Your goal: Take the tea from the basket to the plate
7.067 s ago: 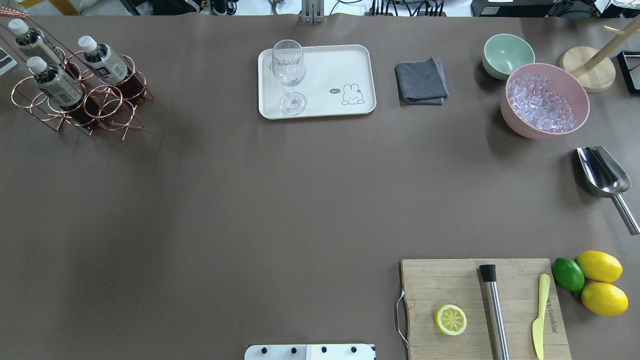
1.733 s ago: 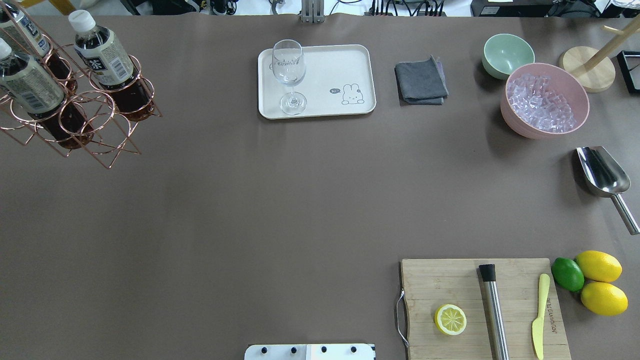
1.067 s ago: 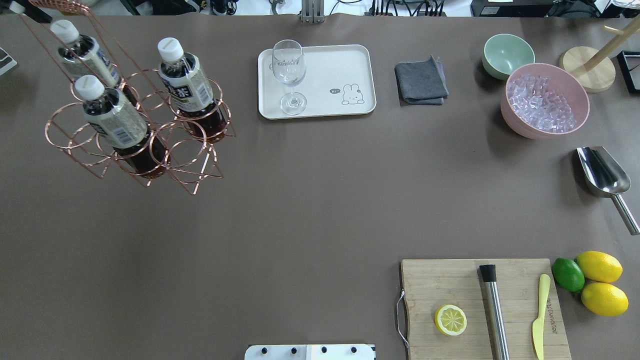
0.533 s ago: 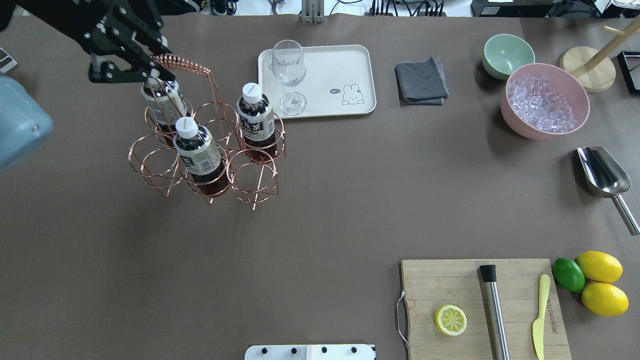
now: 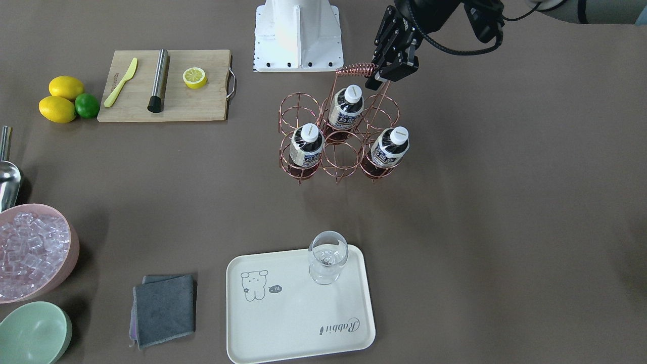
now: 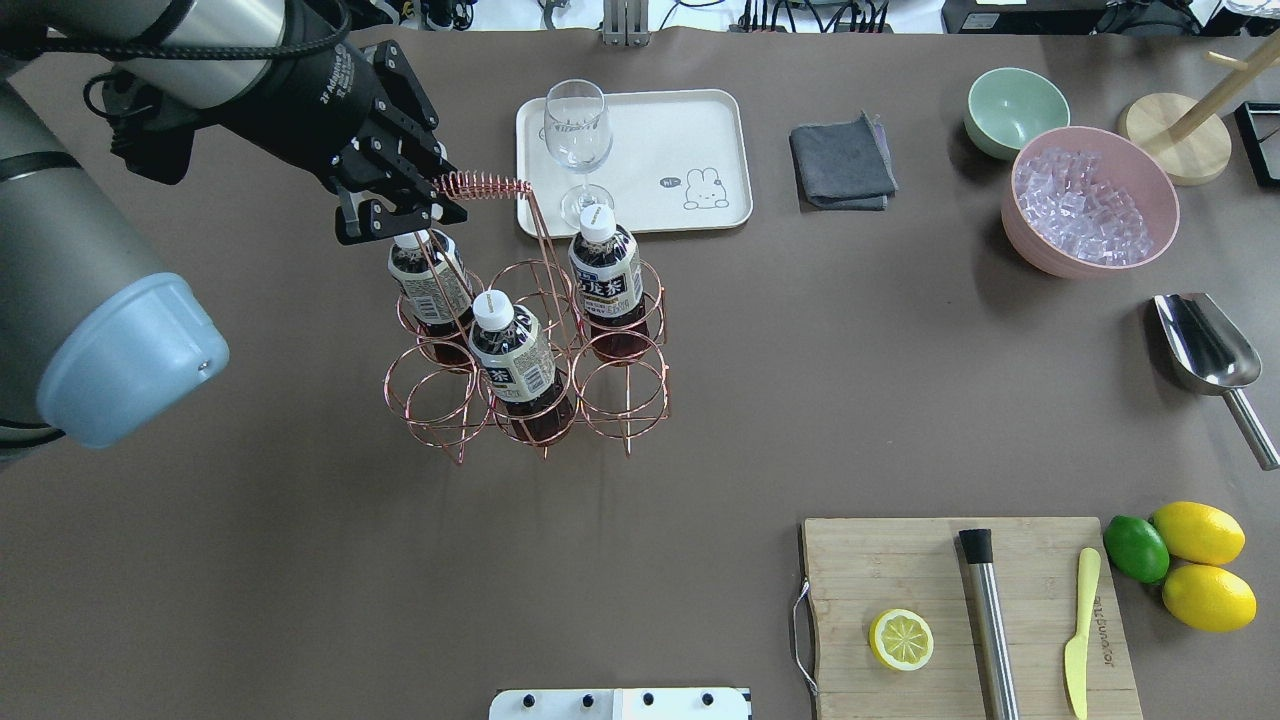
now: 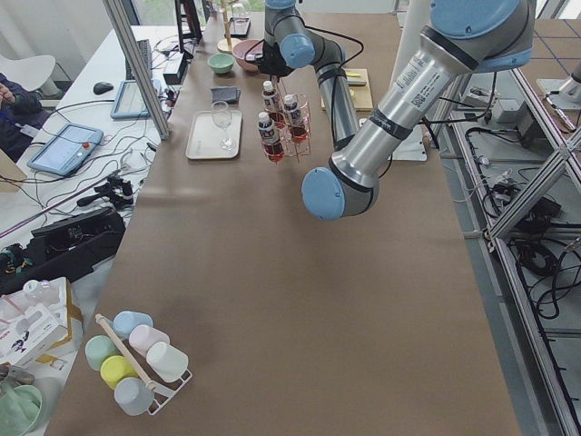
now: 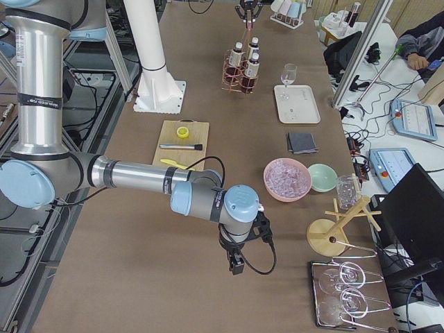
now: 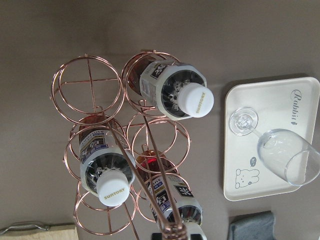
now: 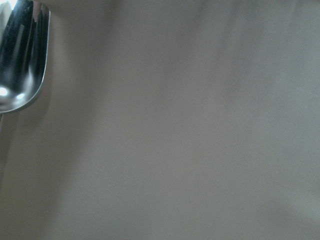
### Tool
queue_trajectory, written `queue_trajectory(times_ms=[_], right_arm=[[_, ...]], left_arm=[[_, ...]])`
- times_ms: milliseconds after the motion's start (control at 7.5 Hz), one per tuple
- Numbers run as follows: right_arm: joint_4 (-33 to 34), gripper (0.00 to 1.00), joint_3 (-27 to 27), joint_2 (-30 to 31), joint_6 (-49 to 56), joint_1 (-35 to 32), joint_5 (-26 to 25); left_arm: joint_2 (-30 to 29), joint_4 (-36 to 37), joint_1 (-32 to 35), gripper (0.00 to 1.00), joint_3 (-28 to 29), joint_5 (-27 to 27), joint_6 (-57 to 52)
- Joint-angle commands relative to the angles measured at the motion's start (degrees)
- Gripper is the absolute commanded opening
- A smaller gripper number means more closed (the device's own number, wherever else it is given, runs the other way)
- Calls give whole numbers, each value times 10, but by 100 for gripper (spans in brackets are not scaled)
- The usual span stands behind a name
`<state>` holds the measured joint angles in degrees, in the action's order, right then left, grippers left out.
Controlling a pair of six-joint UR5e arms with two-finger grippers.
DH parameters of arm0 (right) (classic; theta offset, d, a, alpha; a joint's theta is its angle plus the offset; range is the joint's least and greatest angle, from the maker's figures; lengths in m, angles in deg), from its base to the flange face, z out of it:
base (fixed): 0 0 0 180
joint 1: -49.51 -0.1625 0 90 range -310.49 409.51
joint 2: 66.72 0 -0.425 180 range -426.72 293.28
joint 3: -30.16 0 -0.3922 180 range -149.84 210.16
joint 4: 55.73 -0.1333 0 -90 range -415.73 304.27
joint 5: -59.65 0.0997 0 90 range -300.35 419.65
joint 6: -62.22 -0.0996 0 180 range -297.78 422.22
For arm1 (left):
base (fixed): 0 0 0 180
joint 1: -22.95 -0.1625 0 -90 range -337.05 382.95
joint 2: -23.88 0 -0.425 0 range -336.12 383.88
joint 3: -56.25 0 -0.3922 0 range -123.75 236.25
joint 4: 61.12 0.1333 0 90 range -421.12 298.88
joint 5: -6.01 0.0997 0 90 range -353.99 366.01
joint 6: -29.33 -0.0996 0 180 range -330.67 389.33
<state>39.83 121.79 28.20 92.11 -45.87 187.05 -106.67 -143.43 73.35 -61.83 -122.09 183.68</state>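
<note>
A copper wire basket (image 6: 577, 395) holds three tea bottles (image 6: 515, 365) (image 6: 605, 275) (image 6: 425, 285), each with dark tea, a white cap and a white-and-blue label. My left gripper (image 6: 430, 195) is shut on the basket's coiled handle (image 6: 488, 186), above the bottles. The basket is upright, just in front of the cream plate (image 6: 660, 130). In the front-facing view the basket (image 5: 323, 154) sits mid-table and the plate (image 5: 298, 313) is nearer the camera. My right gripper (image 8: 236, 263) shows only in the exterior right view, so I cannot tell its state.
A wine glass (image 6: 578, 150) stands on the plate's left part. A grey cloth (image 6: 842, 162), a green bowl (image 6: 1015, 110), a pink bowl of ice (image 6: 1090, 200) and a metal scoop (image 6: 1205, 345) lie to the right. A cutting board (image 6: 960, 610) sits front right.
My left arm has carried the basket with its three bottles from the far left toward the middle, and it is now just in front of the plate.
</note>
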Motion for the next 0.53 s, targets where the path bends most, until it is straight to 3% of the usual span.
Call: queue_trajectory(times_ms=[0,400], right_arm=[[2,100,14,0,0,0,4],[5,100,12,3,0,-1,4]], left_arm=[[-22,-37,-15,0,19,2,124],[-36,-51,-74,0,22,47,198]])
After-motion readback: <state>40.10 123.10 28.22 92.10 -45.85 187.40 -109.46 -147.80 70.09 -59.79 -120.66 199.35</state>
